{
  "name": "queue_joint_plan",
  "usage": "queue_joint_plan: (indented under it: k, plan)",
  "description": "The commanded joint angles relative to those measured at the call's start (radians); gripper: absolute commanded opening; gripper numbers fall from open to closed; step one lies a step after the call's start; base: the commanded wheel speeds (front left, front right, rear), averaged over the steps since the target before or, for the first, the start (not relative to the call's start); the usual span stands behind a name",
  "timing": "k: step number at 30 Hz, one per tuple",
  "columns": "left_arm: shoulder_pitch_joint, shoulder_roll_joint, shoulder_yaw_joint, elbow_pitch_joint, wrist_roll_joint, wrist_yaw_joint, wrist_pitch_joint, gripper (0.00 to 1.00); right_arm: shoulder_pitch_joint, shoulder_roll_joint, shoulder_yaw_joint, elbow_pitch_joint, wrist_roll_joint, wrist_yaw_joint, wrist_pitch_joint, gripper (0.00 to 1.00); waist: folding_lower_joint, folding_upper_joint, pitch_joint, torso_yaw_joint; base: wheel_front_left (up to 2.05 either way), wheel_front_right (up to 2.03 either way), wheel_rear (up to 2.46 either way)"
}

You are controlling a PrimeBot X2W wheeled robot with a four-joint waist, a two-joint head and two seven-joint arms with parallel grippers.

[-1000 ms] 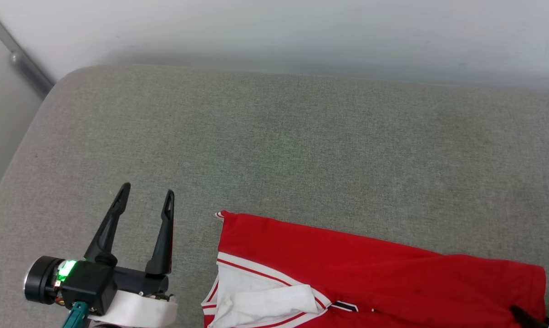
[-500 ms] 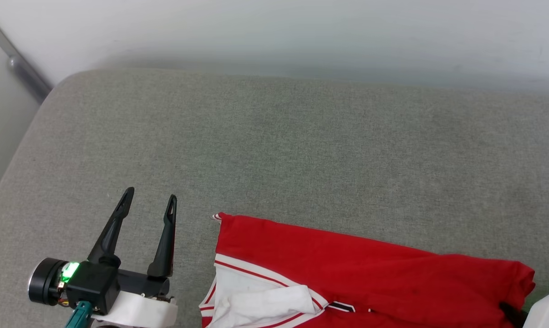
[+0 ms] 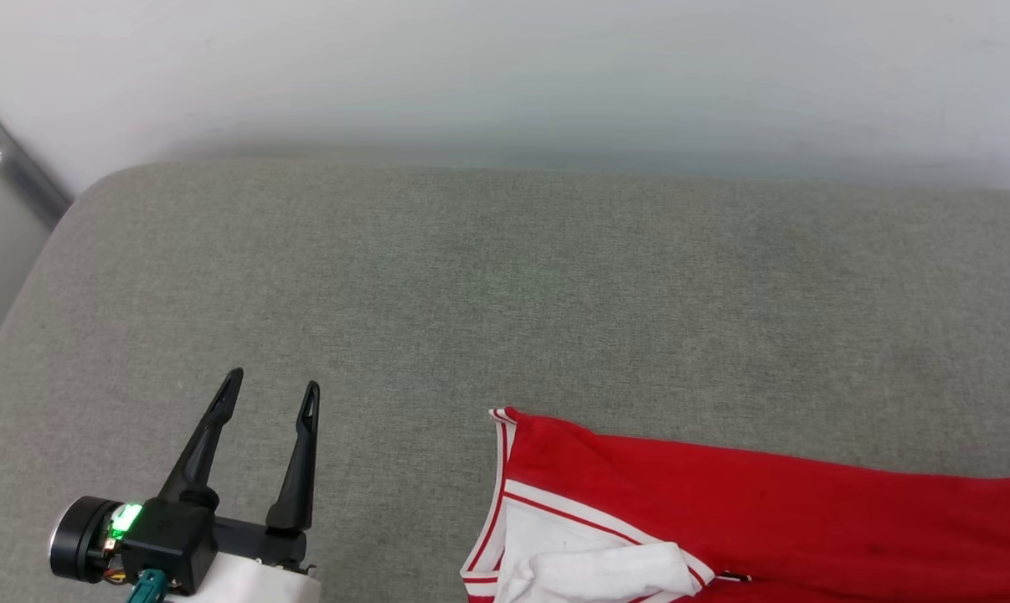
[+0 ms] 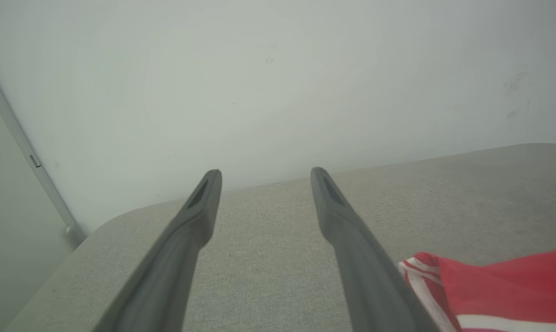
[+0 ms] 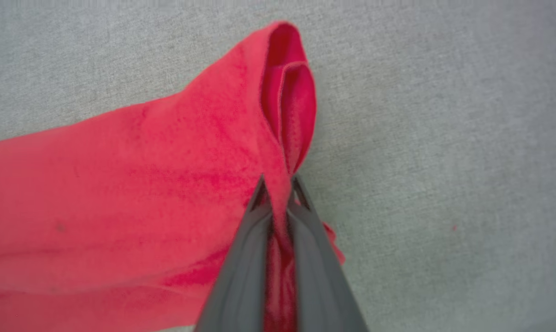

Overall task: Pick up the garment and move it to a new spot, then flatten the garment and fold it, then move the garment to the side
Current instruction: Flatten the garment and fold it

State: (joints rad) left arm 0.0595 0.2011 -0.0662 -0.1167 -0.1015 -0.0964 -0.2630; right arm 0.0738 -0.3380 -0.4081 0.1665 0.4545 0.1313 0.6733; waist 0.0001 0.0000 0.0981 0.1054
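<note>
The red jersey shirt with white sleeve and striped trim lies at five o'clock on the grey fabric pad, the right gripper pinching a red fold in its jaws. At seven o'clock the left gripper holds its jaws spread, empty.

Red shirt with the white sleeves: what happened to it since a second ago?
The right gripper closed on a fold of the red shirt with white sleeves and pulled it toward the robot's right. The head camera also tipped slightly. The left gripper stayed open above the grey fabric cushion, apart from the shirt.
</note>
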Motion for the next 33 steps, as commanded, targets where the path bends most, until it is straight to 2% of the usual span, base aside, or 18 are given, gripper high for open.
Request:
queue_joint_plan:
  k: [1, 5, 13, 18, 23, 28, 33]
  plan:
    - [0.012, -0.005, 0.002, 0.001, 0.002, 0.000, -0.002, 1.00, -0.015, -0.004, -0.002, 0.002, -0.008, -0.001, -0.005, 0.00, -0.0001, 0.0000, -0.002, -0.004, 0.00, 0.00, 0.00]
    - [0.016, -0.012, 0.006, 0.003, 0.011, -0.008, -0.002, 1.00, -0.019, 0.015, 0.020, -0.013, 0.012, -0.001, 0.005, 0.00, -0.0001, 0.0000, -0.012, -0.013, 0.00, 0.00, 0.00]
    - [0.018, -0.024, 0.017, 0.007, 0.015, -0.018, -0.002, 1.00, 0.035, 0.065, 0.132, -0.165, 0.024, -0.001, 0.049, 0.00, -0.0001, 0.0000, -0.025, -0.023, 0.00, 0.00, 0.00]
    - [0.019, -0.032, 0.018, 0.008, 0.017, -0.023, -0.002, 1.00, 0.066, 0.119, 0.219, -0.282, 0.036, -0.001, 0.092, 0.00, -0.0001, 0.0000, -0.026, -0.017, 0.00, 0.00, 0.00]
    - [0.021, -0.037, 0.017, 0.010, 0.015, -0.026, -0.002, 1.00, 0.081, 0.208, 0.342, -0.396, 0.071, -0.001, 0.145, 0.00, -0.0001, 0.0000, -0.027, -0.004, 0.00, 0.00, 0.00]
    - [0.005, -0.041, 0.010, 0.016, 0.015, -0.029, -0.002, 1.00, 0.071, 0.276, 0.432, -0.435, 0.134, -0.001, 0.173, 0.00, -0.0001, 0.0000, -0.024, 0.020, 0.00, 0.00, 0.00]
    - [-0.001, -0.044, 0.003, 0.019, 0.015, -0.031, -0.002, 1.00, 0.038, 0.288, 0.514, -0.422, 0.201, -0.001, 0.155, 0.00, -0.0001, 0.0000, -0.017, 0.041, 0.00, 0.00, 0.00]
